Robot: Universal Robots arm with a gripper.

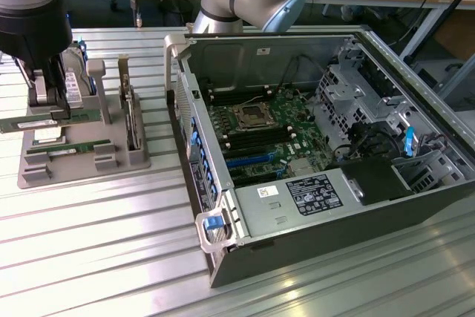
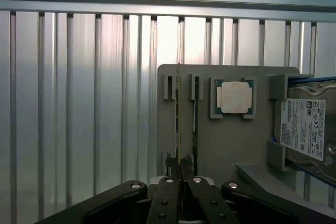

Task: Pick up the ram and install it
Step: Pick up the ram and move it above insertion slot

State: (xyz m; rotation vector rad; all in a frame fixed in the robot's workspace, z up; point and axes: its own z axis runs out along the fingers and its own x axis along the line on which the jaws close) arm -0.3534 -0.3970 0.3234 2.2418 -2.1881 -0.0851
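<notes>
The ram [image 1: 30, 122] is a thin green stick with a white label, and my gripper [image 1: 46, 108] is shut on it. It lies level over the grey holder [image 1: 82, 155] at the exterior view's left. In the wrist view the ram [image 2: 178, 124] shows edge-on, running out from between my closed fingertips [image 2: 181, 170] over the holder [image 2: 226, 145]. A second green stick [image 1: 70, 149] lies in the holder's slot beside it and appears again in the wrist view [image 2: 195, 119].
The holder also carries a square silver processor [image 2: 233, 97] and a hard drive [image 2: 307, 129]. An open computer case [image 1: 223, 257] lies to the exterior view's right, its motherboard [image 1: 256, 128] with dark memory slots exposed. Ribbed metal table [image 1: 104, 243] surrounds both.
</notes>
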